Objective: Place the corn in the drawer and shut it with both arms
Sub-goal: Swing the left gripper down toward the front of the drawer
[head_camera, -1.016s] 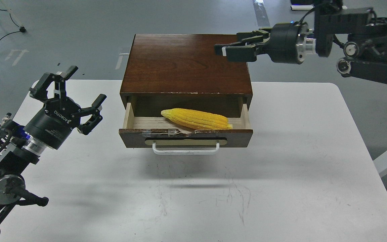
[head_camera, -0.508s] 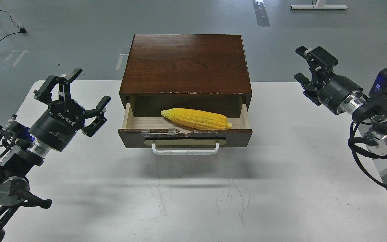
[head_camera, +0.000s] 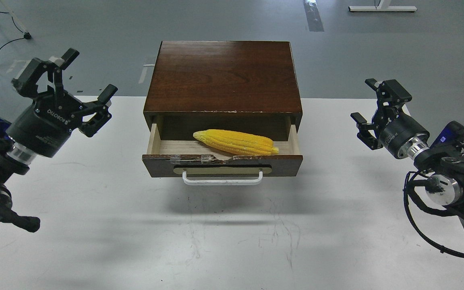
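Observation:
The yellow corn (head_camera: 235, 142) lies on its side inside the open drawer (head_camera: 222, 165), tip to the left. The drawer is pulled out of a dark brown wooden cabinet (head_camera: 222, 74); its chipped front carries a white bar handle (head_camera: 222, 179). My left gripper (head_camera: 67, 80) is open and empty, raised to the left of the cabinet. My right gripper (head_camera: 371, 108) is open and empty, to the right of the cabinet above the table.
The cabinet stands at the back middle of a white table (head_camera: 232, 225). Beyond the table is grey floor with a black cable (head_camera: 2, 44) at far left and a white stand base (head_camera: 381, 8) at top right.
My left gripper has risen and drawn back to the left. My right arm swung off the cabinet top to the right and has now come down lower. Corn and drawer have not moved.

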Controlling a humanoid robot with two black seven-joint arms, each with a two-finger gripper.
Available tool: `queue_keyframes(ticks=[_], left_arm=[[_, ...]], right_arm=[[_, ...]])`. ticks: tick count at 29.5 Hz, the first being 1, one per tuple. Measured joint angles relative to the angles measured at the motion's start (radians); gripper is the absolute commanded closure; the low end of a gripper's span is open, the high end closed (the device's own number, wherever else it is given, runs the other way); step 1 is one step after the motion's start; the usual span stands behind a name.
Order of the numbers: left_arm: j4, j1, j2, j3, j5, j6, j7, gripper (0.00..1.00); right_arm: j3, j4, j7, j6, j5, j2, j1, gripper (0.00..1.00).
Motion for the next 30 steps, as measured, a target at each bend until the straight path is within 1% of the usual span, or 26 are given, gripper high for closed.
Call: queue_keyframes(ticks=[3, 8, 12, 14, 15, 16, 17, 18, 19, 20, 21, 22, 25, 30], left_arm=[[-0.088, -0.013, -0.018, 0.006, 0.209, 0.000, 0.000, 0.01], [-0.211, -0.015, -0.094, 0.056, 0.570, 0.000, 0.000, 0.02], [-0.231, -0.016, -0.151, 0.146, 0.767, 0.000, 0.000, 0.06], [-0.231, -0.015, -0.166, 0.180, 0.854, 0.000, 0.000, 0.12], [-0.231, -0.012, -0.171, 0.202, 0.897, 0.000, 0.000, 0.16], [-0.231, -0.010, -0.175, 0.227, 0.930, 0.000, 0.000, 0.30], [-0.231, -0.008, -0.178, 0.252, 0.952, 0.000, 0.000, 0.41], [-0.230, -0.006, -0.184, 0.278, 0.966, 0.000, 0.000, 0.69], [-0.228, -0.003, -0.190, 0.301, 0.974, 0.000, 0.000, 0.86], [-0.226, 0.000, -0.196, 0.325, 0.979, 0.000, 0.000, 0.87], [-0.222, 0.005, -0.200, 0.348, 0.981, 0.001, 0.000, 0.98], [-0.219, 0.011, -0.202, 0.367, 0.981, 0.001, 0.000, 1.00], [-0.203, 0.041, -0.206, 0.397, 0.977, 0.001, 0.000, 1.00], [-0.142, 0.087, -0.227, 0.398, 0.956, 0.012, 0.000, 1.00]], right_arm=[[0.000, -0.005, 0.000, -0.001, 0.000, 0.002, -0.010, 0.00], [0.002, -0.012, 0.000, -0.001, -0.001, 0.003, -0.021, 0.00], [0.002, -0.014, 0.000, -0.001, -0.001, 0.003, -0.029, 0.00], [0.002, -0.014, 0.000, -0.001, -0.001, 0.003, -0.033, 0.00], [0.002, -0.014, 0.000, -0.001, -0.001, 0.003, -0.036, 0.00], [0.002, -0.014, 0.000, -0.001, -0.001, 0.003, -0.038, 0.00], [0.002, -0.014, 0.000, -0.001, -0.001, 0.003, -0.039, 0.00], [0.002, -0.014, 0.000, -0.001, -0.001, 0.003, -0.040, 0.00], [0.002, -0.014, 0.000, -0.001, -0.001, 0.003, -0.041, 0.00], [0.002, -0.014, 0.000, -0.001, -0.001, 0.003, -0.042, 0.00], [0.002, -0.014, 0.000, -0.001, -0.001, 0.003, -0.044, 0.00], [0.002, -0.014, 0.000, -0.001, -0.001, 0.003, -0.047, 0.00], [0.002, -0.014, 0.000, -0.001, -0.001, 0.003, -0.054, 0.00], [0.001, -0.013, 0.000, -0.001, -0.001, 0.004, -0.058, 0.00]])
